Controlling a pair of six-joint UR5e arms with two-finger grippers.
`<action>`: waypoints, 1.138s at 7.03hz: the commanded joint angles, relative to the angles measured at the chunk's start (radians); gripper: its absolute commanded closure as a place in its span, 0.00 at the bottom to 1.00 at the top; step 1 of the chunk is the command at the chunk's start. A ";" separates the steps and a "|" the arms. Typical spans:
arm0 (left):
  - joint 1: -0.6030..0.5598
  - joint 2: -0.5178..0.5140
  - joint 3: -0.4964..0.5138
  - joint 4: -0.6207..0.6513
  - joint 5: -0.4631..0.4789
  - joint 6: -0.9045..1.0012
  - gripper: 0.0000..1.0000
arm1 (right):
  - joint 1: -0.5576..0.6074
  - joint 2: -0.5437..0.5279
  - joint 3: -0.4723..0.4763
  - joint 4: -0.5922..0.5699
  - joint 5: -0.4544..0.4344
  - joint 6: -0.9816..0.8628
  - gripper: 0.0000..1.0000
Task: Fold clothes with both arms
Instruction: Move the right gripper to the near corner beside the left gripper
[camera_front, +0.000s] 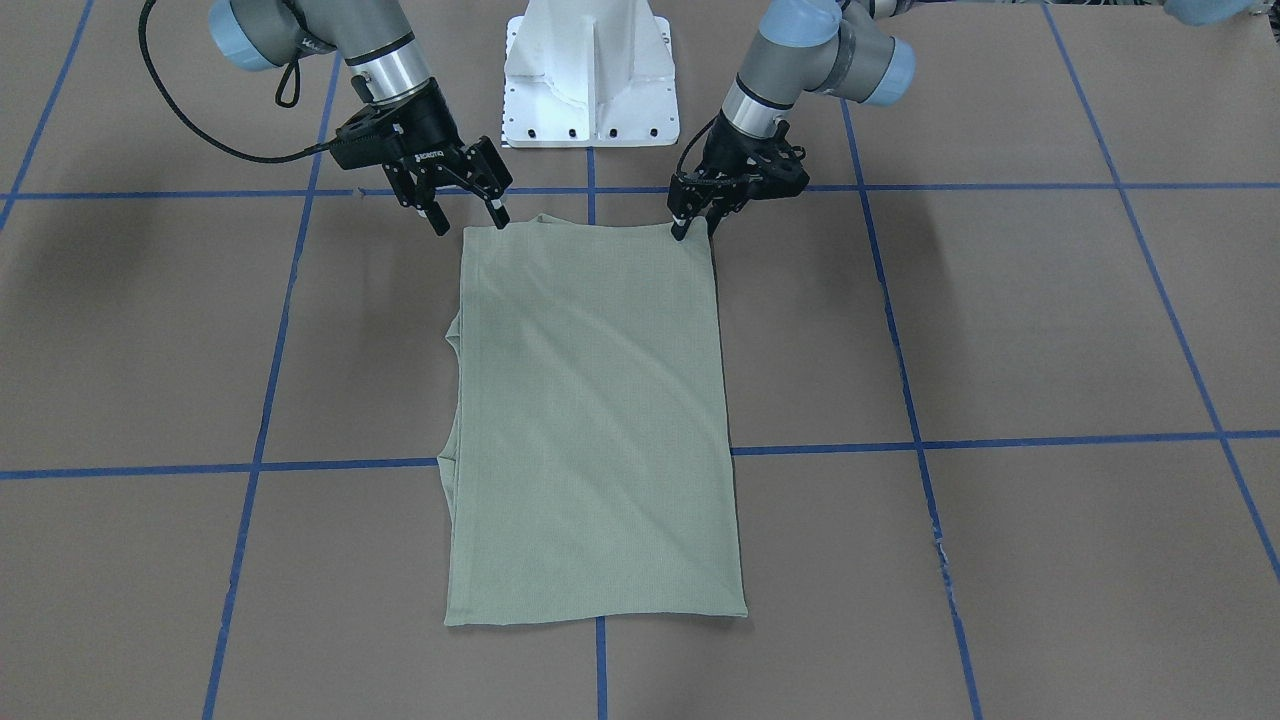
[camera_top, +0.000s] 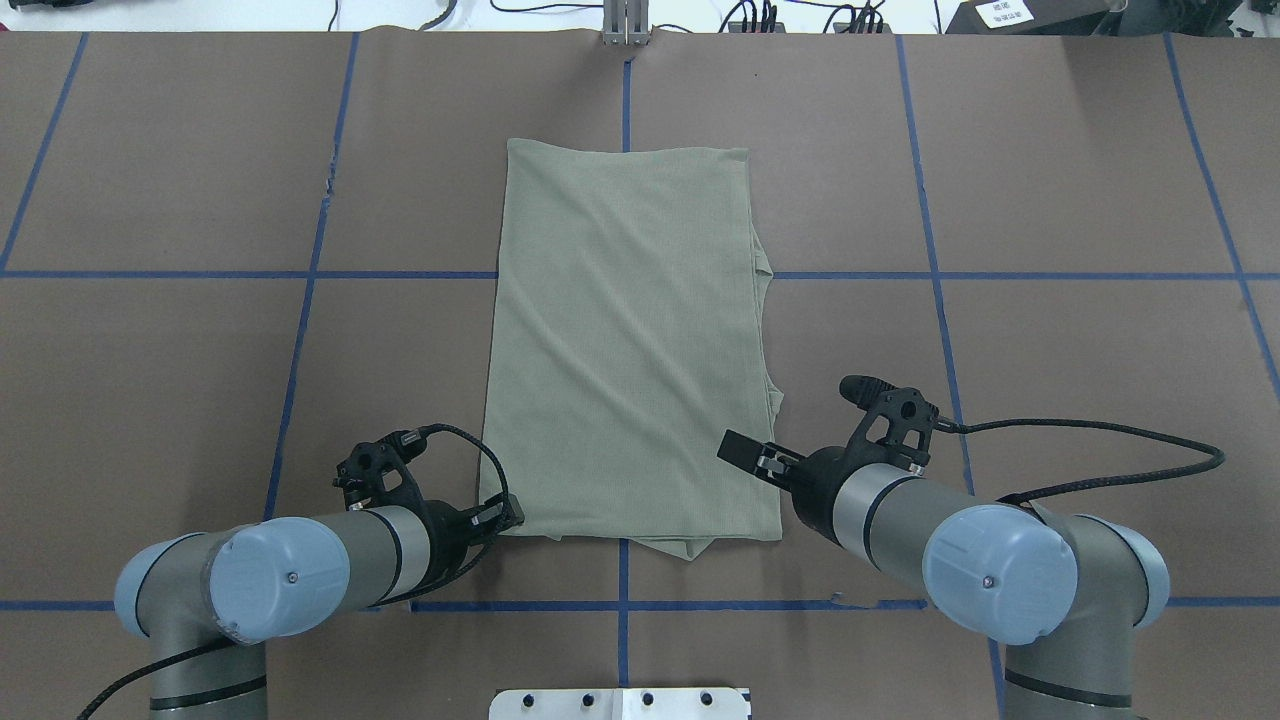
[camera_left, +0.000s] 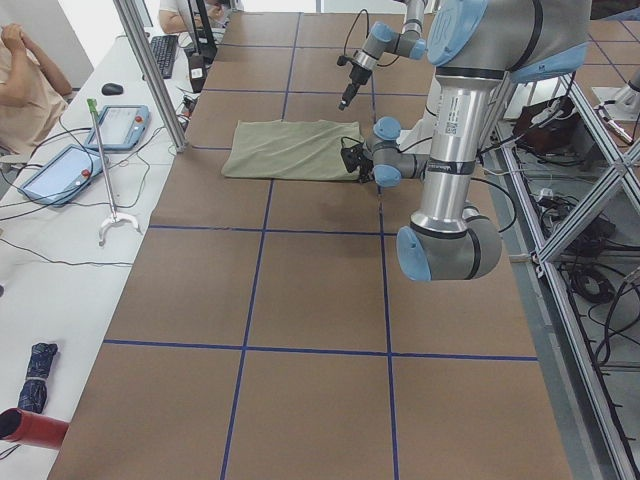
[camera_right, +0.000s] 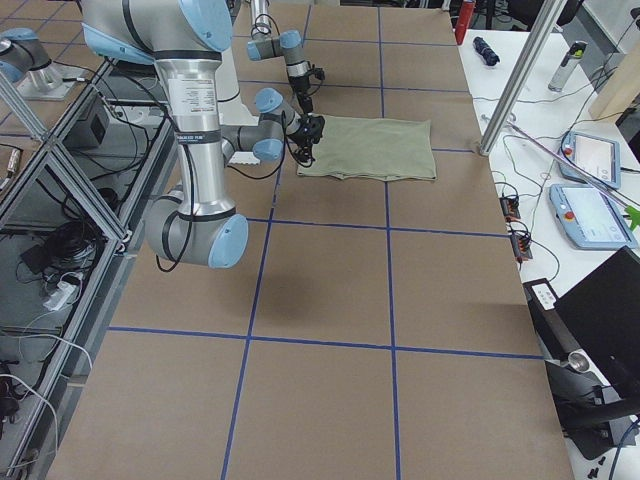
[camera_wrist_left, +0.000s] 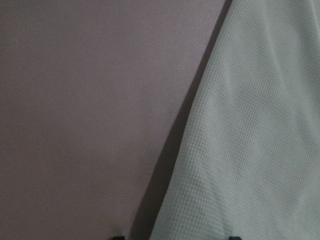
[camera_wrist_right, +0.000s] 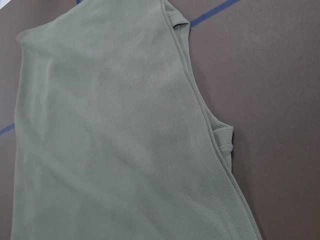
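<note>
Well, the sage waffle-knit shirt (camera_front: 595, 420) lies as a long folded rectangle on the brown desk (camera_front: 1000, 330). At its robot-side corners, right gripper (camera_front: 470, 222) and left gripper (camera_front: 693, 228) hang with fingers spread, the left straddling its edge.

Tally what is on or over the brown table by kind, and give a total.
Green shirt: 1
Robot hands: 2, the left hand and the right hand
White pedestal base: 1
Total: 4
</note>
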 joint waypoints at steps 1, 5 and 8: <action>-0.001 -0.002 -0.016 0.000 0.006 0.004 1.00 | -0.002 0.043 -0.038 -0.012 -0.021 0.110 0.14; -0.003 -0.002 -0.053 0.002 0.023 0.005 1.00 | -0.048 0.177 -0.085 -0.336 -0.021 0.289 0.17; -0.003 -0.002 -0.053 0.002 0.024 0.005 1.00 | -0.123 0.154 -0.092 -0.345 -0.067 0.290 0.12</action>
